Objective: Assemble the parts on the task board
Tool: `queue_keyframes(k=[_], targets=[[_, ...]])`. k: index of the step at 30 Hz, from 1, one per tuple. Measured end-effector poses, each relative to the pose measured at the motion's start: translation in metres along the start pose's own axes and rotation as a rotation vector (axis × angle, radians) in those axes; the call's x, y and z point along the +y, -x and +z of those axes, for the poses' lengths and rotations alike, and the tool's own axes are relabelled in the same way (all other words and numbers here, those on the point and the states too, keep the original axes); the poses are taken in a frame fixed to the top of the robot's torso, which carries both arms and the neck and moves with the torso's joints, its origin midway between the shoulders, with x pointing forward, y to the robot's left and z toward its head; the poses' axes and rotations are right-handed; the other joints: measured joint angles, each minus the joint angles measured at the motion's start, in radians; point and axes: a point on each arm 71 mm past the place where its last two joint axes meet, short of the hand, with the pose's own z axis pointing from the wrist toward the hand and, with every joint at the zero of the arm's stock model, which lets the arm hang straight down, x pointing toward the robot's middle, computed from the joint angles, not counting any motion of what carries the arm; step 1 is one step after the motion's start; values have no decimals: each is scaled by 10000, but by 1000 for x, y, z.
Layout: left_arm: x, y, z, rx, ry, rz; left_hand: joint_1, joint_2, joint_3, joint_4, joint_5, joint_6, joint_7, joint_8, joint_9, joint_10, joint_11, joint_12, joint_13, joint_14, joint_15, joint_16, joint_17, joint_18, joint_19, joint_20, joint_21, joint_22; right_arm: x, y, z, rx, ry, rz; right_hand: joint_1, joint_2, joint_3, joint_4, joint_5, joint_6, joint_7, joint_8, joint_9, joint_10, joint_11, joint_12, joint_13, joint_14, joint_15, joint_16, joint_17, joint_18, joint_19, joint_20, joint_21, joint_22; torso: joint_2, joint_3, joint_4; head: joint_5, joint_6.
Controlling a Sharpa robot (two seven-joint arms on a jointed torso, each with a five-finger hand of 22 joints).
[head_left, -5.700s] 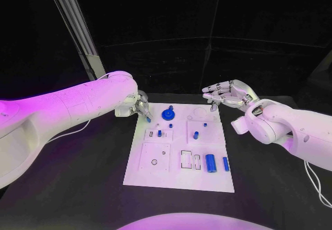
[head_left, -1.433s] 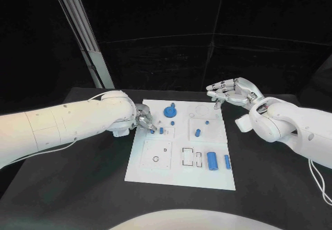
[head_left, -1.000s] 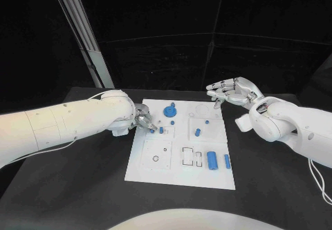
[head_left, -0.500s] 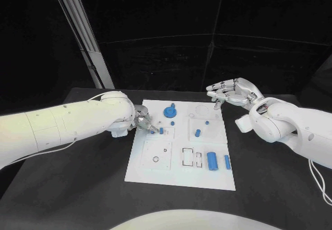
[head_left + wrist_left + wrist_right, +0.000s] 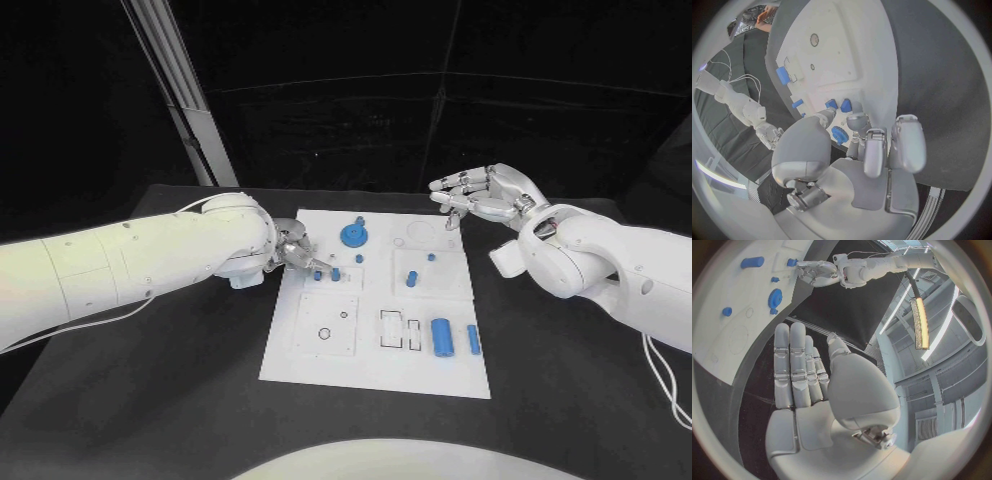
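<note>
Left hand at the board's left edge, fingertips on a small blue peg; right hand hovered empty above the far right corner.

Left hand's fingers were drawn together, tips down at the peg in the upper-left block of the board; left wrist view showed thumb and a finger closing by two blue pegs, but whether it actually pinched one I couldn't tell. Right hand was open, fingers close together and slightly curled, holding nothing, clear of the board. Blue gear sat on the board's far part, just beyond the left hand. A short blue piece lay in the middle right block. Big blue cylinder and a thin blue pin lay side by side near the right edge, well apart from both hands.
</note>
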Motion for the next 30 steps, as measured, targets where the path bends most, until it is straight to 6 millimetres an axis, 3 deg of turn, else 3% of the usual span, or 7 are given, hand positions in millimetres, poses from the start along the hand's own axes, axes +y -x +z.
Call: queue_keyframes(k=[3, 8, 11, 14, 19, 22, 30], targets=[[3, 2, -2, -95, -369, -409, 142, 200, -442, -1, 0, -469, 178, -106, -49, -881, 153, -901, -1294, 25, 25, -71, 0, 87, -289, 91, -681, -759, 0, 0, 0, 1, -2, 0, 0, 0, 0, 0, 0, 0, 0, 0, 0, 0, 0, 0, 0, 0, 0, 0, 0, 0, 0, 0, 0, 0, 0, 0, 0, -38, 4], [8, 5, -4, -194, -957, -1065, 567, 268, -962, 3, 0, -998, 377, -182, -125, -1614, 338, -1380, -2078, 32, 190, -289, 0, 180, -513, 203, -1248, -1364, 0, 0, 0, -2, -9, -3, 0, 0, 0, 0, 0, 0, 0, 0, 0, 0, 0, 0, 1, 0, 0, 0, 1, -1, 0, 0, 1, 1, 4, -3, 0, -65, 12], [5, 8, -5, -321, -1514, -1368, 1174, 388, -1223, -54, 0, -1385, 559, -243, -229, -2135, 509, -1513, -2249, 33, 329, -1160, 0, 571, -1209, 328, -2796, -3017, -1, 1, 0, -6, -16, -5, 0, 0, 0, 0, 0, 0, 0, 0, 0, 0, 0, 0, 1, 0, 0, 0, 8, 0, 0, 0, 1, 1, 6, -2, 0, -66, 7], [-1, 11, -7, -595, -2385, -1637, 2139, 643, -1115, -302, 0, -1801, 807, -436, -431, -2969, 752, -1937, -2558, -461, 593, -2827, -1427, 1016, -2327, 516, -5187, -5355, -1, 1, 0, -9, -22, -6, 0, 0, 0, 0, 0, 0, 0, 0, 0, 0, 0, 0, 1, 0, 0, 0, 8, -1, 0, 0, 1, 1, 6, -1, 0, -76, 19], [-18, 18, -7, -1332, -3982, -1856, 3970, 929, -334, -1133, 41, -1981, 1037, -890, -943, -3882, 1000, -2802, -3269, -1333, 790, -4398, -3220, 1016, -2658, 736, -6232, -6160, -1, 0, 1, -4, -21, -3, 0, 0, 0, 0, 0, 0, 0, 0, 0, 0, 0, 0, 1, 0, 0, 0, 7, -1, 0, 0, 1, 2, 6, -1, 0, -115, 53], [-29, 22, -7, -1884, -4802, -1700, 4634, 636, 222, -1568, 41, -1376, 1273, -1691, -1666, -4043, 1161, -3609, -4038, -1565, 921, -4896, -3806, 1016, -2654, 781, -6632, -6457, -1, 0, 1, 6, -16, 2, -2, 2, 0, 0, 0, -25, 25, 0, 0, 0, 0, 0, -2, 0, 0, -21, 7, 0, 0, 0, -43, 1, 7, -1, -3, -148, 89], [-57, 18, -2, -2753, -5955, 234, 4779, -180, 544, -1992, 40, -525, 1193, -3288, -2857, -4072, 1194, -5102, -5496, -1416, 1000, -4894, -3963, 1014, -2335, 896, -6872, -6708, -1, -1, 1, 13, -15, 6, -54, 55, 0, 0, 0, -37, 37, 39, 0, 0, 0, 0, -7, 0, 0, -37, 6, -1, 0, 0, -43, -7, 13, -2, -16, -264, 165]])
